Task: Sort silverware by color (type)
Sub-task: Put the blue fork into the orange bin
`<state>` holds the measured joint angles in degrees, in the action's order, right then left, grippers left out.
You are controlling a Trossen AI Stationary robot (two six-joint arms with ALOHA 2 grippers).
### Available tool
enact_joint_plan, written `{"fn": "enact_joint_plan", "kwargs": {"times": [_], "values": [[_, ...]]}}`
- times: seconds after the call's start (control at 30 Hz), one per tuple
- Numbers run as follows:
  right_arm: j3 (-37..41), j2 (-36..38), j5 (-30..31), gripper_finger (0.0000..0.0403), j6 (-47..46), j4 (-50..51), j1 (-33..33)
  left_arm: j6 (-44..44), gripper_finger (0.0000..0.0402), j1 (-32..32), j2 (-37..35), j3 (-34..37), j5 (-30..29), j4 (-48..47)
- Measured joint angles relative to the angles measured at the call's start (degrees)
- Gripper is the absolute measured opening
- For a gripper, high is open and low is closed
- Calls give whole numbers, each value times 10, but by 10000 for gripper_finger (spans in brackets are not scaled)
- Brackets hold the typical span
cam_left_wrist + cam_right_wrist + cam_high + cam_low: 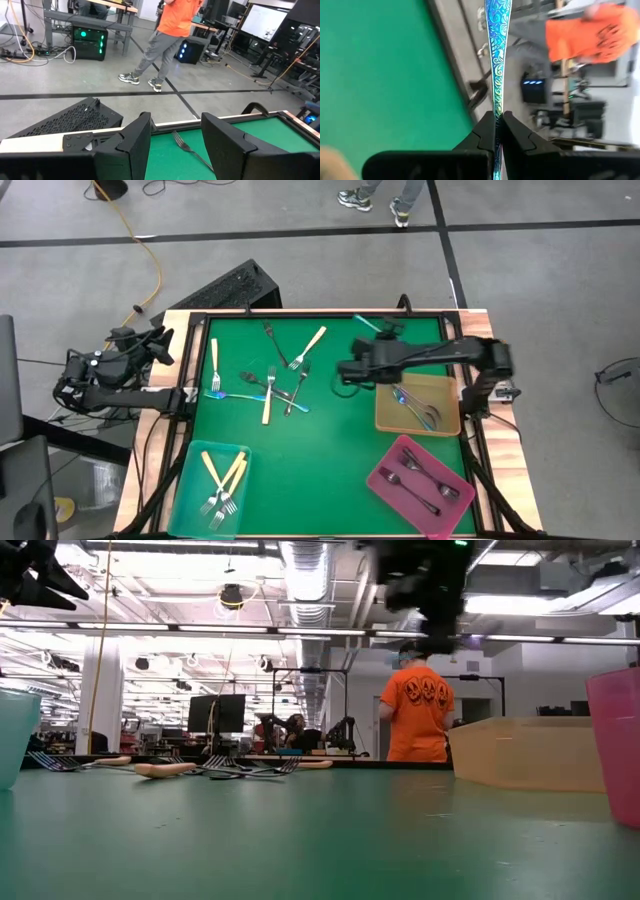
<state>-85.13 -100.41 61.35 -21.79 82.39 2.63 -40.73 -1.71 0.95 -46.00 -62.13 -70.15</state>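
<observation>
**Above the desk, one iridescent fork pinched**

Over the green desk, the right end effector is clamped on an iridescent fork. The left end effector waits with fingers apart beyond the desk's left edge. The teal tray holds three cream-handled forks; counts in the tan tray and pink tray are unclear. Several forks lie loose on the desk.

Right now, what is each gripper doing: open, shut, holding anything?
Left gripper: open, empty, parked off the table's left edge.
Right gripper: fingers shut on an iridescent blue fork, raised above the mat near the tan tray.
</observation>
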Motion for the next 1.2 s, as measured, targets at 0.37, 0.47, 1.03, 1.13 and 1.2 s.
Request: {"fn": "enact_joint_plan", "kwargs": {"times": [0.37, 0.47, 1.03, 1.13, 1.2], "values": [[286, 249, -156, 36, -12, -189, -48, 0, 158, 0, 0, 0, 1, 0], [338, 297, -193, 36, -57, -203, -65, 0, 158, 0, 0, 0, 1, 0], [455, 346, -231, 36, -379, -159, -194, 0, 158, 0, 0, 0, 0, 0], [455, 317, -244, 36, -432, -139, -205, 0, 158, 0, 0, 0, 0, 0], [455, 293, -242, 36, -442, -136, -218, 0, 158, 0, 0, 0, 0, 0]]}}
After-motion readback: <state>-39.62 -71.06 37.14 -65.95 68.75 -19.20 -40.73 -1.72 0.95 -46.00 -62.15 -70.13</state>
